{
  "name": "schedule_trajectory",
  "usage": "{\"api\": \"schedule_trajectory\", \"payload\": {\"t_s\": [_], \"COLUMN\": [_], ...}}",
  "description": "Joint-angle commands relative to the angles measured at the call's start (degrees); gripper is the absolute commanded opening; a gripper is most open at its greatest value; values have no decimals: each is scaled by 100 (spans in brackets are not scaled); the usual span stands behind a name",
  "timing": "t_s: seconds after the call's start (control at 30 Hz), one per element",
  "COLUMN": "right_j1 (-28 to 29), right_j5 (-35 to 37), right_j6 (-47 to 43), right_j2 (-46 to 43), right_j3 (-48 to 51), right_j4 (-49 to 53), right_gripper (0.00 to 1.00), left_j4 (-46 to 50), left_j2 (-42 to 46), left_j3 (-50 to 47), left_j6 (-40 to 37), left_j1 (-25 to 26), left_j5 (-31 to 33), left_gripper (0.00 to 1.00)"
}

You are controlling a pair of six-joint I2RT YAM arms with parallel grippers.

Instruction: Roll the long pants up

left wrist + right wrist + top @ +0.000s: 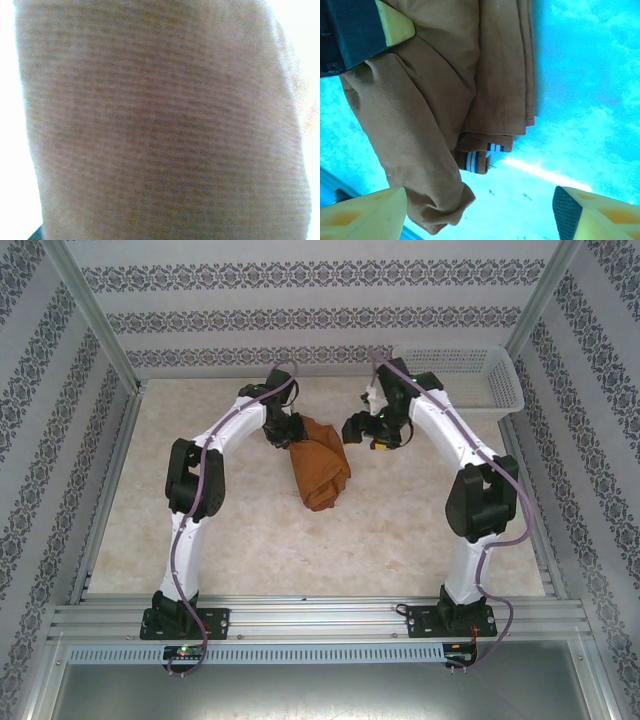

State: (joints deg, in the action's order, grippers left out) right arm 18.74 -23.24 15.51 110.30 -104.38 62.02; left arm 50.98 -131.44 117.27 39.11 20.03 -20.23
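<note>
With the right hand (357, 428) open and clear beside them, the long pants (322, 472) hang bunched from the pinching left hand (286, 434) alone, so loose layers may slide apart.

The top camera looks down from above and behind the arm bases (185, 622) over the whole desk (250, 540). The left wrist camera is pressed against the long pants (160, 125) — blurred weave. The right wrist camera, close, looks past its fingers (600, 215) at the same cloth toward 11 o'clock.
</note>
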Motion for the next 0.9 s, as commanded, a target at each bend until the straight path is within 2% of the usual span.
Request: {"api": "schedule_trajectory", "payload": {"t_s": [0.0, 0.03, 0.07, 0.1, 0.13, 0.2, 0.23, 0.3, 0.33, 0.4, 0.47, 0.7, 0.87], "right_j1": [879, 1095, 1268, 1404, 1511, 1659, 1692, 1727, 1702, 1544, 1248, 165, -94], "right_j5": [913, 992, 983, 990, 989, 1038, 1097, 1376, 1472, 1531, 1293, -624, -1543], "right_j6": [290, 378, 448, 559, 637, 740, 750, 736, 699, 596, 525, 509, 641], "right_j2": [-263, -279, -282, -273, -255, -75, 27, 169, 211, 263, 309, 809, 1359], "right_j3": [-111, -5, 83, 175, 251, 273, 251, 266, 272, 276, 307, 378, 338], "right_j4": [3, -164, -320, -509, -663, -778, -764, -761, -741, -706, -758, -1285, -1543], "right_gripper": [73, 65, 49, 13, 0, 0, 7, 57, 69, 84, 88, 88, 88], "left_j4": [1582, 1743, 1840, 1907, 1965, 2092, 2153, 2295, 2331, 2381, 2416, 2399, 2364], "left_j2": [-354, -396, -426, -440, -444, -486, -523, -615, -658, -736, -817, -917, -918], "left_j3": [327, 424, 470, 481, 481, 473, 480, 489, 474, 398, 343, 208, 208], "left_j6": [-427, -448, -461, -474, -482, -513, -538, -586, -610, -650, -676, -686, -694], "left_j1": [99, 114, 140, 150, 160, 172, 176, 173, 170, 169, 173, 168, 171], "left_j5": [1419, 1638, 1874, 2045, 2163, 2440, 2530, 2757, 2846, 3013, 3109, 3264, 3219], "left_gripper": [0, 0, 0, 0, 0, 0, 0, 0, 0, 0, 0, 0, 0]}}
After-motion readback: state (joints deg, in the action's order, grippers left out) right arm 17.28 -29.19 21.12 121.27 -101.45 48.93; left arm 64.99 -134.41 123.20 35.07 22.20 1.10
